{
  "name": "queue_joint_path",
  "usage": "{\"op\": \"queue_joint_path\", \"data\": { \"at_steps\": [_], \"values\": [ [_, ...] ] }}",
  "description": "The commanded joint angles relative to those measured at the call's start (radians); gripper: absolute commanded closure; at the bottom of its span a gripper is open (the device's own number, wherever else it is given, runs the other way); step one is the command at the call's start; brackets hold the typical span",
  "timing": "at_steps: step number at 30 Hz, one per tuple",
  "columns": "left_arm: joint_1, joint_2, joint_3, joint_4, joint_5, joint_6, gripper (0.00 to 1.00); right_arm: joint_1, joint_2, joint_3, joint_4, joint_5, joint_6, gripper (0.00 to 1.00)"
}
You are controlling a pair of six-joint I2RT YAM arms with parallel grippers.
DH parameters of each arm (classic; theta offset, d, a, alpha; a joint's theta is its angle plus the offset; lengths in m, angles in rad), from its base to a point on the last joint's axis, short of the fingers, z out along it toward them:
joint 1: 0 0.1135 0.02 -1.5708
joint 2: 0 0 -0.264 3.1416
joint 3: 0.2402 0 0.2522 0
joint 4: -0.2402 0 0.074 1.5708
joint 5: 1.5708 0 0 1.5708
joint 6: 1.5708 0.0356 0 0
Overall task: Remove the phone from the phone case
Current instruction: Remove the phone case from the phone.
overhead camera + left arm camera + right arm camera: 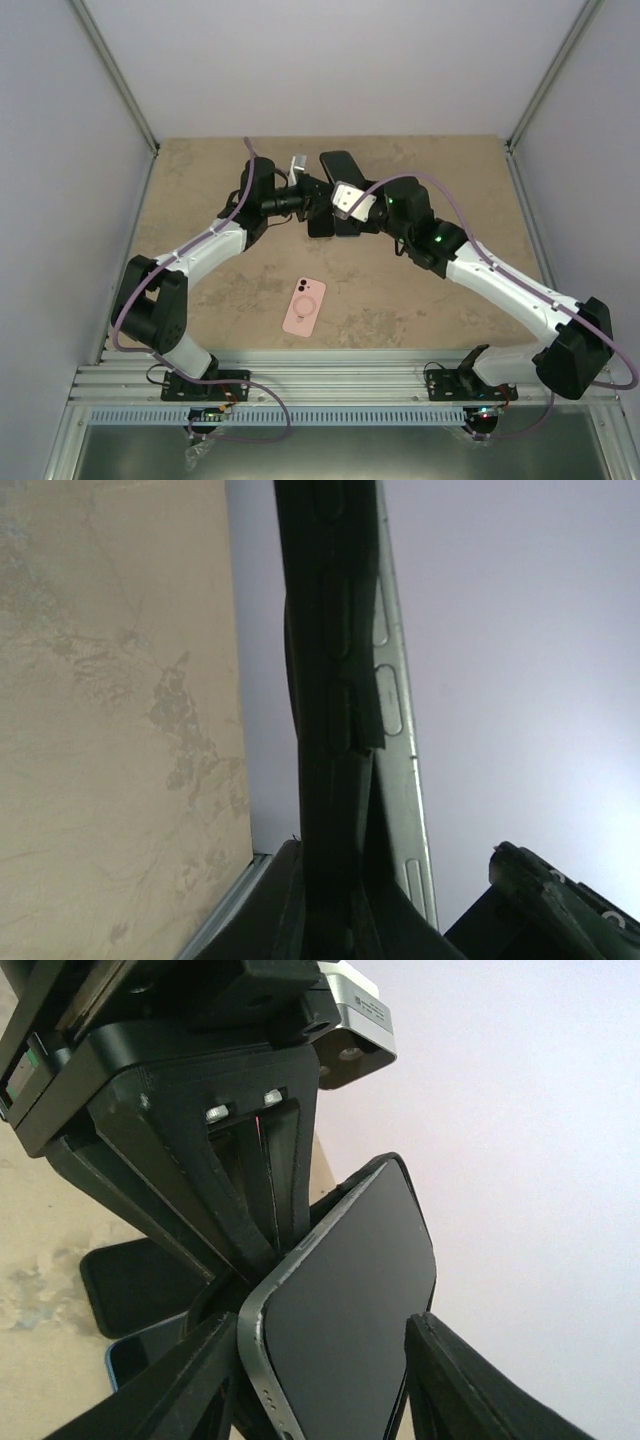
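Extraction is standing incomplete. Left jaws are pinching the black phone case (352, 1182). Right jaws are flanking the partly freed, grey-edged, dark-screened phone (350, 1290), grip unconfirmed.

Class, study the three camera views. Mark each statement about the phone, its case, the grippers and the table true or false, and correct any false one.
1. A pink phone or case lies flat on the table. True.
2. The phone being worked on lies flat on the table. False: it is held up off the table, tilted.
3. The left gripper is wide open. False: it is shut on the edge of the dark phone case.
4. The right gripper straddles the phone. True.
5. The phone's screen is lit. False: it is dark.
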Motion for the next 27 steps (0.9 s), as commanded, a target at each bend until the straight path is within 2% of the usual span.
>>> {"op": "queue_joint_path", "data": {
  "at_steps": [1, 10, 21, 27],
  "values": [
    [0.002, -0.016, 0.002, 0.076, 0.015, -0.006, 1.00, 0.017, 0.028, -0.041, 0.128, 0.131, -0.071, 0.56],
    [0.002, -0.013, -0.010, 0.098, 0.026, -0.030, 1.00, 0.062, 0.063, -0.193, 0.408, 0.304, -0.331, 0.67],
    [0.000, -0.042, -0.033, 0.077, 0.031, 0.007, 1.00, 0.057, 0.099, -0.237, 0.508, 0.336, -0.419, 0.75],
    [0.001, -0.064, -0.053, 0.005, 0.032, 0.088, 1.00, 0.038, 0.098, -0.193, 0.451, 0.314, -0.383, 0.97]
  ]
}}
